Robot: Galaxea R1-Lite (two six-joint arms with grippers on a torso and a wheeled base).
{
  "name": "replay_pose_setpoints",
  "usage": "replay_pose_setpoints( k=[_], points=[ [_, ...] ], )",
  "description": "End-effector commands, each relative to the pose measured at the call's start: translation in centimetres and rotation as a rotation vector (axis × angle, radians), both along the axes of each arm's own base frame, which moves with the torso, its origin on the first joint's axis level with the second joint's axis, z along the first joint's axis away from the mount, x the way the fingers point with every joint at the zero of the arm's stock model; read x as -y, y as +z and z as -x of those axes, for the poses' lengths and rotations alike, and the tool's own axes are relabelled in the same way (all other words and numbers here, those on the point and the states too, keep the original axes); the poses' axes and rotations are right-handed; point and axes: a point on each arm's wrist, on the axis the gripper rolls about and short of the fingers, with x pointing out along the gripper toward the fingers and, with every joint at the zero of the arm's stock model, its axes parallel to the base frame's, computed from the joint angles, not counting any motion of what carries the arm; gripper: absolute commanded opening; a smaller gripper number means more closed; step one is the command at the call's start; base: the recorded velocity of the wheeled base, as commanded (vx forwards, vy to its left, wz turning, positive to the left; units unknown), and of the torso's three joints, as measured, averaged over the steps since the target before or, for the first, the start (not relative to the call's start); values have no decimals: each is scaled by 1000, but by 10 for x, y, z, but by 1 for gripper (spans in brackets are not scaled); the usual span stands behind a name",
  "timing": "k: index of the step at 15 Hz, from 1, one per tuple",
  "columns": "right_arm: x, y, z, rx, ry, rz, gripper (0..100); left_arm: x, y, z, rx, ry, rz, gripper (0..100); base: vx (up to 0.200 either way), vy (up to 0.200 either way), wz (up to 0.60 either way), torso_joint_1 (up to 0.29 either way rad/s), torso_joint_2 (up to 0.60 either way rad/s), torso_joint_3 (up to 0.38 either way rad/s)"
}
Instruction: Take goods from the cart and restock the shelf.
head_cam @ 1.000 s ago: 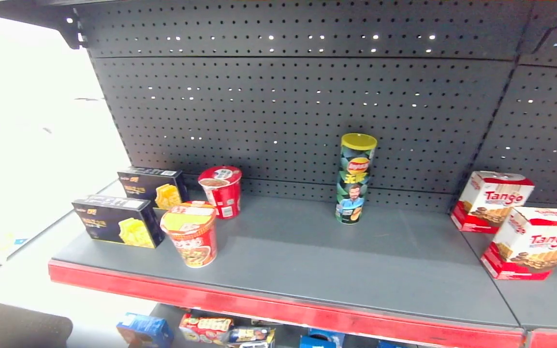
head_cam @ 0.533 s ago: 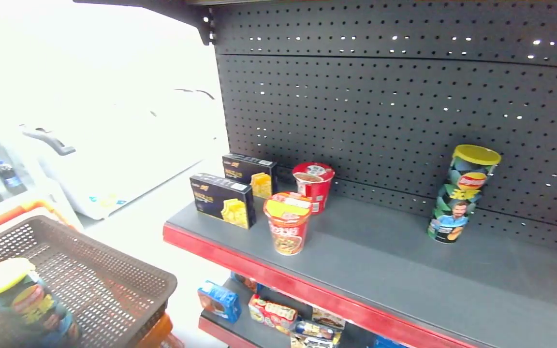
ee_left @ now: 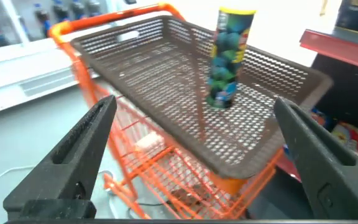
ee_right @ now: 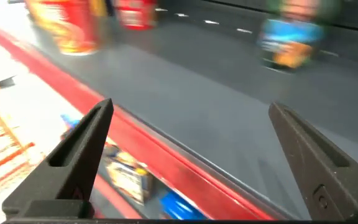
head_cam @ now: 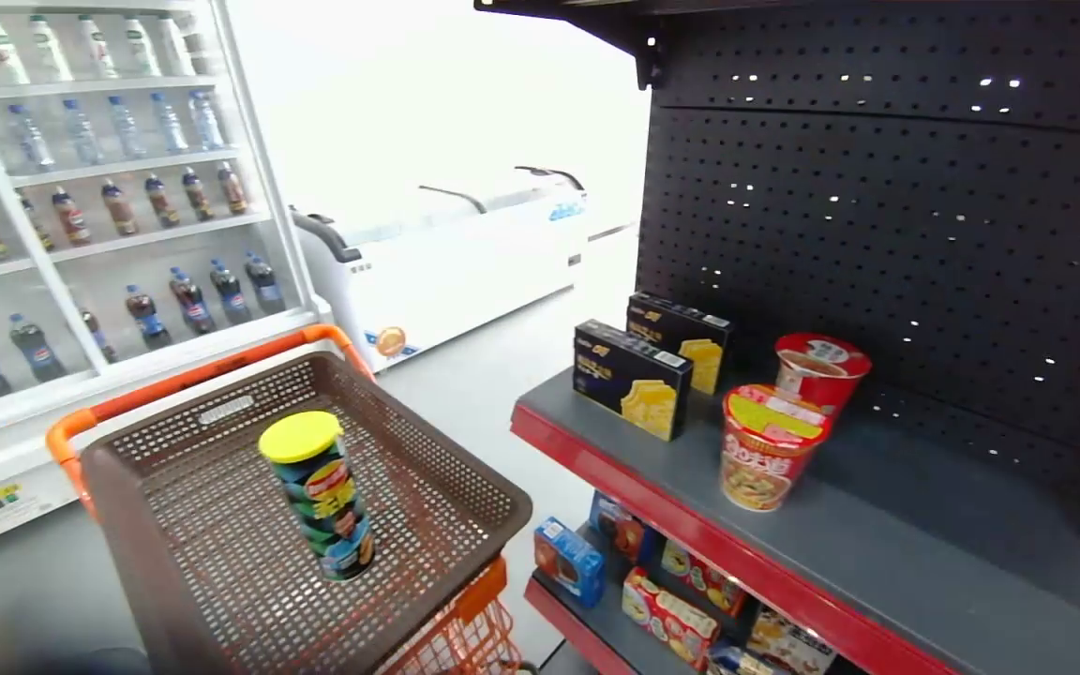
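Flanking cart: grey shelf, drinks cooler; left gripper, right gripper released.

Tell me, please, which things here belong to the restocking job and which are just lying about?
Job: chip can standing in the cart basket; grey shelf.
Just around: bottle fridge; chest freezer; noodle cups and dark boxes already shelved.

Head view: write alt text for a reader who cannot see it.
A yellow-lidded chip can stands upright in the brown basket of an orange cart, left of a grey shelf holding two dark boxes and two noodle cups. A drinks fridge stands behind the cart.
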Motion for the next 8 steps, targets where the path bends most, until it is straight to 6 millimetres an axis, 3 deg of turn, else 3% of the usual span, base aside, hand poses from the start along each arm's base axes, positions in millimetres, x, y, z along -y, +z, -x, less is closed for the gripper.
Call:
replay_pose_setpoints(
  k=[1,8],
  points=[
    [0,0,0,-2,0,0,100,0,0,0,-1,0,0,100,0,0,0,0,0,0],
    [0,0,0,-2,0,0,100,-1,0,0,-6,42,-4,100,0,0,0,0,0,0]
  ],
)
